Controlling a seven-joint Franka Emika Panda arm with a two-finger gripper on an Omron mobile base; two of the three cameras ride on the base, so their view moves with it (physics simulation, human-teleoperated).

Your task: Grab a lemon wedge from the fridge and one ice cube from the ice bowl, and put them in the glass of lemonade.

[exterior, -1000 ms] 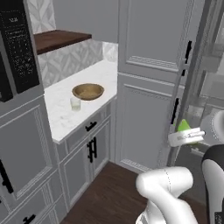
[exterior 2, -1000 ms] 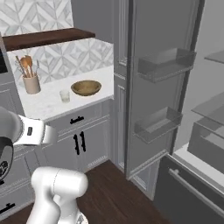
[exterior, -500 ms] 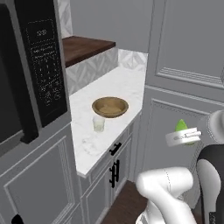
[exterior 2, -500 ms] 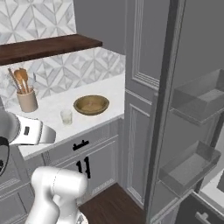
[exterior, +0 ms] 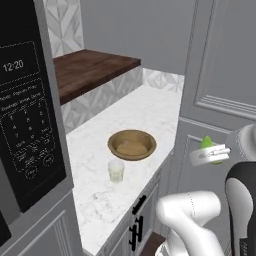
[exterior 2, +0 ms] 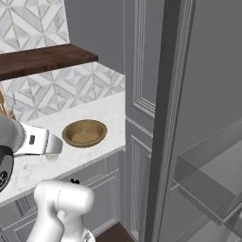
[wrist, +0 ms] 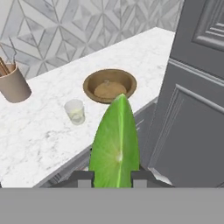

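Far left in the left base view: black microwave (exterior: 25,135) overhangs the table's (exterior: 145,107) left edge, dark wood shelf (exterior: 90,67) behind it over the back strip. In the hand view a beige utensil crock (wrist: 14,84) sits far left near the tiled backsplash (wrist: 65,30), well apart from everything else. Next right, glass of lemonade (exterior: 116,170) stands upright on the marble, open surface all round it, front edge of the table close below. Ice bowl (exterior: 132,144) sits just beside it, behind and right, not touching; something pale inside, too blurred to tell what. Bare marble runs on past the bowl to the back corner. Right edge of the table butts against tall grey panelled cabinet (exterior: 220,85), so no room that side. Gripper (wrist: 112,177) hangs off the table's front-right corner, in front of the cabinet face, above floor level and well apart from glass and bowl. Jaws are clamped on the lemon wedge (wrist: 115,144), green rind up, point aimed toward the bowl. Left base view shows the same wedge (exterior: 210,147) poking above the white hand. Far right in the right base view: open fridge (exterior 2: 189,118) door edge and door bins, close to the arm's right.
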